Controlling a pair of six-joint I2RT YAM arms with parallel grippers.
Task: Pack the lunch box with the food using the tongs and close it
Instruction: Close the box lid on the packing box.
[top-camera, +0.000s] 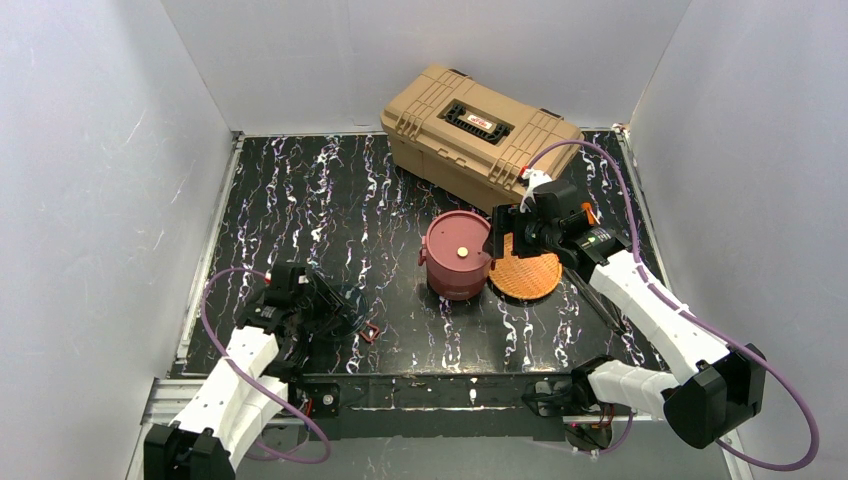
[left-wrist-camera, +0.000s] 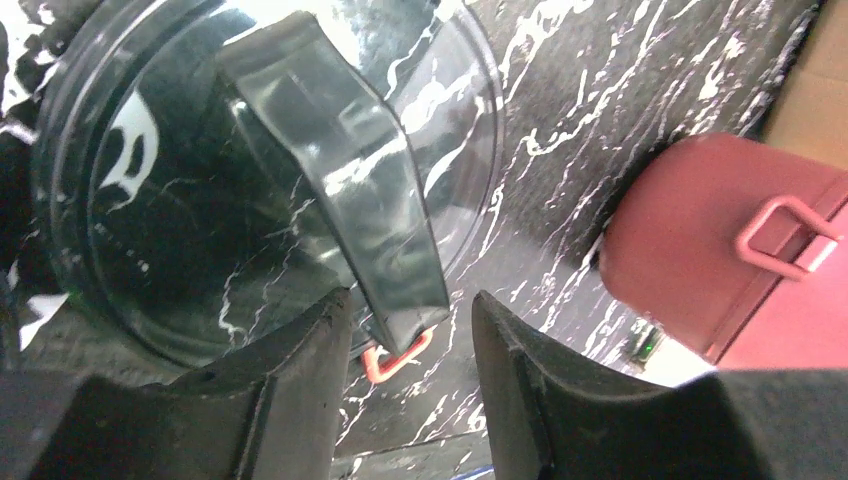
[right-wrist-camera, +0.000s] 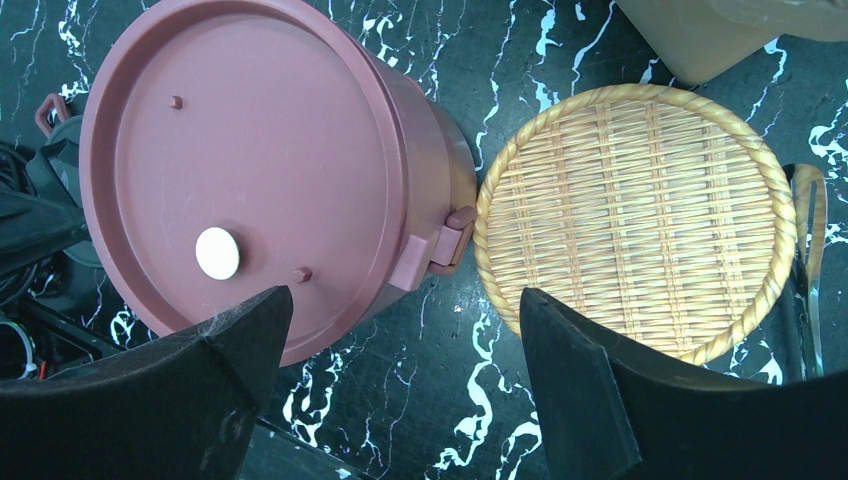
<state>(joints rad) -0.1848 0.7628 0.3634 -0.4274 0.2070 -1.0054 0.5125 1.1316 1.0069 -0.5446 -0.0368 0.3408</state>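
Observation:
The lunch box (top-camera: 458, 255) stands mid-table, a round maroon tiffin with its flat lid (right-wrist-camera: 245, 160) on and a pale dot in the lid. My right gripper (right-wrist-camera: 400, 300) hovers open above the bare strip between the lunch box and the woven plate, holding nothing. The tongs (top-camera: 598, 298) lie on the table just right of that plate, and their end (right-wrist-camera: 810, 240) shows at the frame edge. My left gripper (left-wrist-camera: 410, 300) is low at the front left, its jaws apart around the tip of a dark band (left-wrist-camera: 345, 190). That band crosses a glossy round disc (left-wrist-camera: 160, 200). No food shows.
An orange woven plate (top-camera: 525, 272) lies against the lunch box's right side with nothing on it. A big tan toolbox (top-camera: 480, 135) sits at the back. A small red loop (left-wrist-camera: 395, 362) hangs at the band's tip. White walls enclose the table.

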